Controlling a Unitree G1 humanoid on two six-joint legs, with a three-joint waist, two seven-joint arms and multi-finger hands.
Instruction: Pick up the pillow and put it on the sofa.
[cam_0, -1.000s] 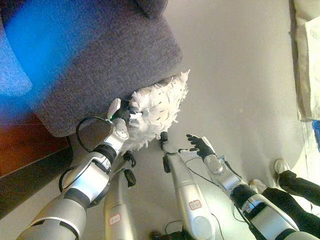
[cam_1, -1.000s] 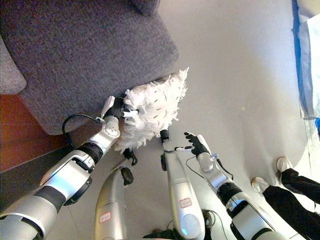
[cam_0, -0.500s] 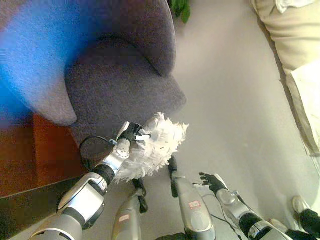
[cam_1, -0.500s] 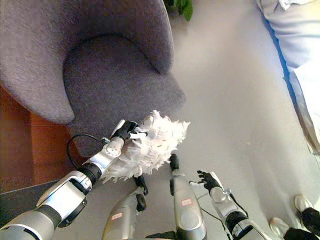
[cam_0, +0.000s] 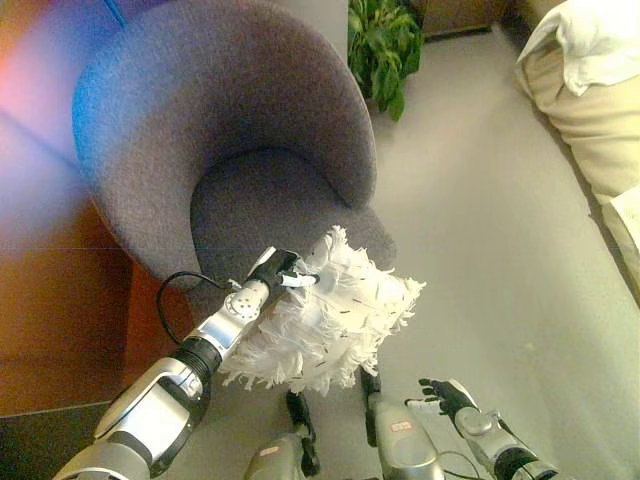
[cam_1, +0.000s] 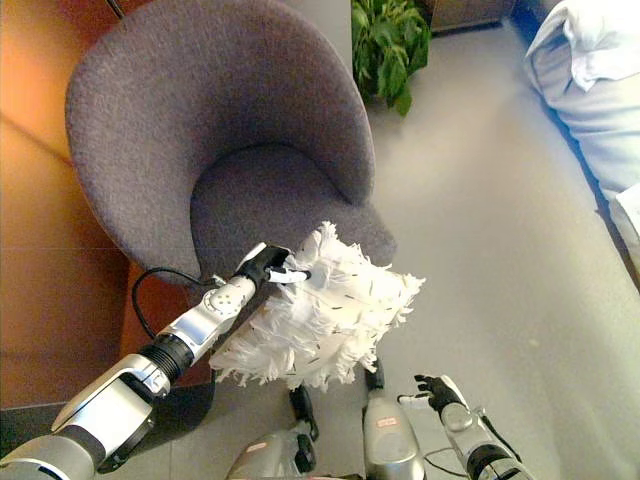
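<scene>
In mid frame, left hand (cam_0: 277, 271) pinches fluffy white pillow (cam_0: 335, 325) by grey sofa (cam_0: 230, 130) seat; lower right, right hand (cam_0: 445, 392) spread, w/ nothing in it.

On my feed I log the left arm (cam_1: 185, 335) as silver-grey tube sections, widening toward the shoulder, split by a black ribbed ring and a dark joint band, with a pale rounded wrist housing dotted with small dark screws. The left hand (cam_1: 268, 266) at its end is dark, with white tips on some fingers. The right arm (cam_1: 478, 450) is listed as the same silver-grey shell with a black band near the wrist, ending in a dark right hand (cam_1: 437, 389) with a white cover along one side.
</scene>
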